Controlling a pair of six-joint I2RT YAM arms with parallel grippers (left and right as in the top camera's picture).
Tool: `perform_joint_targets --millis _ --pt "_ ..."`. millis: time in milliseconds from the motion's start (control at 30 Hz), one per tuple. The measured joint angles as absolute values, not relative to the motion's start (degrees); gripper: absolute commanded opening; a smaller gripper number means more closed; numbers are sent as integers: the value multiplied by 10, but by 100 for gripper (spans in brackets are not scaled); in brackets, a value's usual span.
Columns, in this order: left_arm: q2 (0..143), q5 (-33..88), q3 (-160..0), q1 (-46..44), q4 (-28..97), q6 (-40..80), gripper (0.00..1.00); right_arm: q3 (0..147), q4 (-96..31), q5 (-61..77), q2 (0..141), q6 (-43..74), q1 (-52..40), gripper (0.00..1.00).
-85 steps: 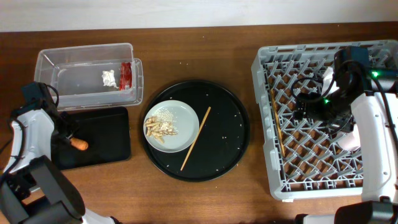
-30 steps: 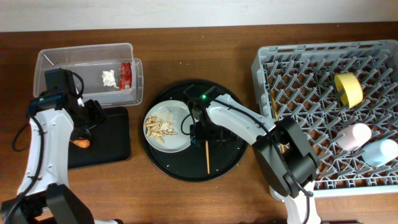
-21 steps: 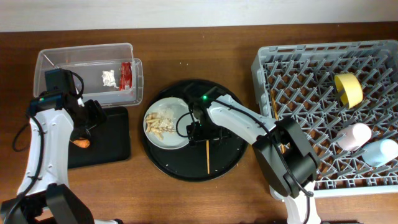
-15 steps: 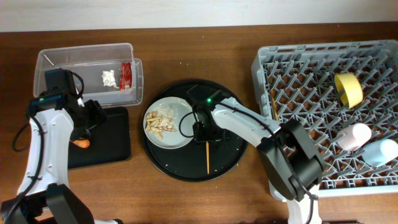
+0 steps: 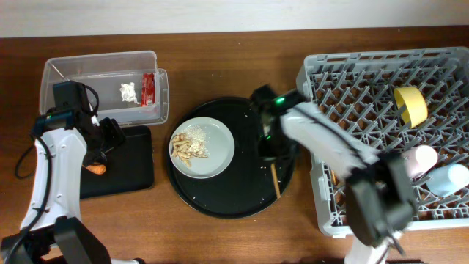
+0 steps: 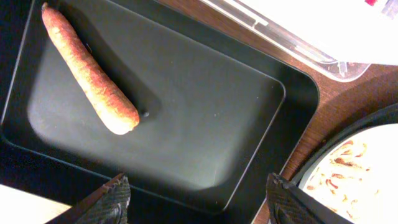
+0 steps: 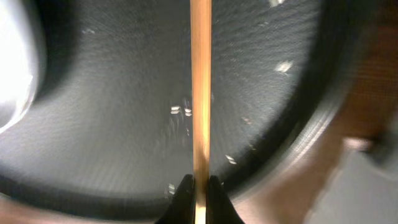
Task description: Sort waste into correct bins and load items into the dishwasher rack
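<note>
My right gripper (image 5: pixel 270 155) is shut on a wooden chopstick (image 5: pixel 275 180) over the right side of the round black tray (image 5: pixel 220 198). In the right wrist view the chopstick (image 7: pixel 200 93) runs straight up from the shut right gripper (image 7: pixel 199 184). A pale plate (image 5: pixel 212 139) with beige scraps and rice (image 5: pixel 189 147) lies on that tray. My left gripper (image 6: pixel 196 193) hangs open over the shallow black tray (image 6: pixel 186 124), which holds the carrot stick (image 6: pixel 90 78). The clear tub (image 5: pixel 73 92) holds a white tissue (image 5: pixel 130 92) and a red wrapper (image 5: pixel 149 88).
The grey dishwasher rack (image 5: pixel 366 213) fills the right side and holds a yellow bowl (image 5: pixel 410 105), a pink cup (image 5: pixel 418 158) and a blue cup (image 5: pixel 451 178). White grains are scattered over the round tray.
My right gripper closed on the chopstick and carried it from beside the plate to the round tray's right edge. The left arm rose a little, moved sideways and opened its gripper wider.
</note>
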State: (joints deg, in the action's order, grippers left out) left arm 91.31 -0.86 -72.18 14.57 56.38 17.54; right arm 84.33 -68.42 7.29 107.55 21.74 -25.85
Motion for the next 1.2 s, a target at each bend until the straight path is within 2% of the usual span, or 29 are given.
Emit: perform_joint_targets --millis 67,133,200,267,400,433,500,567,600,700,767,967,1200 --pt "913 -6 -722 146 564 175 67 866 -705 74 976 144 -191 13" --pt "913 7 -722 142 564 175 67 871 -712 72 912 82 -126 15" --pt "913 10 -722 123 563 175 67 872 -730 72 905 45 -77 15" --pt "913 16 -722 63 559 175 68 872 -746 69 913 7 -30 14" --pt "913 18 -722 -47 546 175 68 860 -747 70 948 -33 -8 14" --pt "913 17 -722 -87 546 175 68 859 -748 70 950 -34 -8 14" --pt "913 17 -722 -102 546 175 68 859 -750 72 950 -37 -9 17" --pt "913 17 -722 -103 546 175 68 859 -751 83 950 -38 -15 34" --pt "913 17 -722 -103 546 175 69 859 -750 97 950 -37 -31 37" --pt "913 15 -722 -103 546 175 68 859 -745 105 950 -41 -80 36" --pt "913 5 -722 -103 552 175 68 859 -726 104 952 -14 -101 29" --pt "913 -20 -722 -103 560 175 69 851 -708 97 1042 19 -140 31" --pt "913 -34 -722 -89 566 175 69 839 -707 13 1100 102 -154 31"
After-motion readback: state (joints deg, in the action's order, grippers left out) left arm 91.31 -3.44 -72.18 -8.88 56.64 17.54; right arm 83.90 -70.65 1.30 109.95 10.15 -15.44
